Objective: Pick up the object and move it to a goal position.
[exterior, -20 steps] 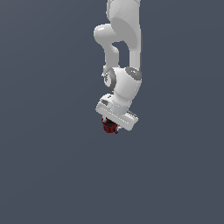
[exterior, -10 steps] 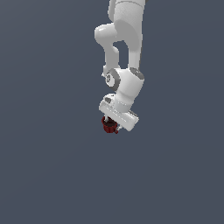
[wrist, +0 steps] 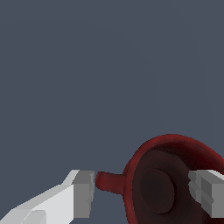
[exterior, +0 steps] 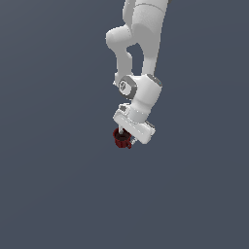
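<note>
The object [exterior: 122, 138] is a small dark red cup with a dark hollow and a small side nub. In the exterior view it sits right under my white gripper [exterior: 127, 139], which tilts down over it. In the wrist view the cup [wrist: 151, 175] lies between my fingers. One finger [wrist: 83, 194] stands against the nub [wrist: 109, 181]. The other finger [wrist: 206, 192] lies over the cup's far wall. The gripper [wrist: 144, 194] is open around the cup across nub and wall.
A uniform dark grey surface fills both views, with no other objects, edges or goal marker in sight. The white arm [exterior: 141, 44] comes down from the top of the exterior view.
The arm's wrist has swung a little toward the exterior view's right and straightened. The gripper and the red cup have stayed together at about the same height.
</note>
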Controlling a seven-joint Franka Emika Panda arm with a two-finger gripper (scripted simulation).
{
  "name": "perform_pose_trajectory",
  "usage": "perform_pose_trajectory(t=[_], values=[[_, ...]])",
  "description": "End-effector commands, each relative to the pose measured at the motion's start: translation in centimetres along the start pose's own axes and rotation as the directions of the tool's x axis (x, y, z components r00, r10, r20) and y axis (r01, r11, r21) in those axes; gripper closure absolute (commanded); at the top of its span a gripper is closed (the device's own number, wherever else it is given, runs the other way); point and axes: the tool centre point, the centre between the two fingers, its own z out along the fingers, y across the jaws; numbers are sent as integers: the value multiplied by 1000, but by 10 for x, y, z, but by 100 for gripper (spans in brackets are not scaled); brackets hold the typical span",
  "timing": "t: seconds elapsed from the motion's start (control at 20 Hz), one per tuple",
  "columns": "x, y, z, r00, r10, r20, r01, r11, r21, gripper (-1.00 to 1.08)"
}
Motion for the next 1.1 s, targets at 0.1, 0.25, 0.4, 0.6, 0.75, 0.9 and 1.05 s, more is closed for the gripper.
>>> perform_pose_trajectory(t=[0.1,0.25,0.4,0.6,0.75,0.9,1.05], values=[[-4,-1,-3,999,49,-24,-48,999,18,-60],[-5,-1,-5,997,72,-35,-71,997,28,-60],[-7,-2,-6,995,90,-42,-89,995,37,-60],[-8,-2,-7,993,106,-47,-104,994,44,-60],[-8,-2,-8,993,111,-49,-109,993,47,-60],[-8,-2,-8,993,111,-49,-109,993,47,-60],[-10,-4,-8,992,113,-49,-110,993,47,-60]])
